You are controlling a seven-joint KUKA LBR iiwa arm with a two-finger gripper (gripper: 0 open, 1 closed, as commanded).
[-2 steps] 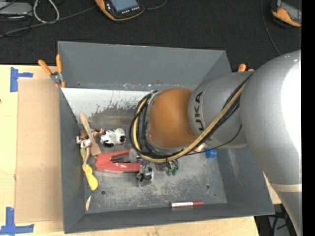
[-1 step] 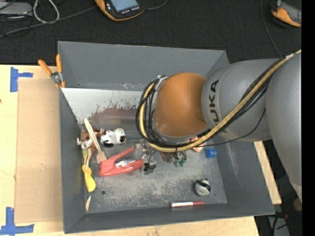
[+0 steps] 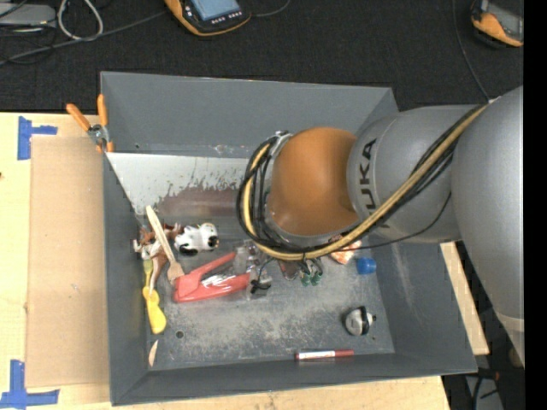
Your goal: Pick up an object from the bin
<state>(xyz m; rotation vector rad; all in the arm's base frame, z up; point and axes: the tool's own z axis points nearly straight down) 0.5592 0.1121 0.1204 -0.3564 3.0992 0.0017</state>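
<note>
The red plastic piece (image 3: 209, 282) lies on the bin floor left of the middle. Its long axis runs from lower left up to the right, and its right end is just beside the gripper (image 3: 256, 276), under the arm's orange cover. Whether the jaws are apart or together I cannot tell. A toy cow (image 3: 197, 239) and a wooden stick (image 3: 162, 242) crowd the piece's upper left. Open floor lies below it, well clear of the bin (image 3: 248, 109) walls.

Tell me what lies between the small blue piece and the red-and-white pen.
A small round silver-and-black ball, slightly right of that line, seen in the camera view.
</note>
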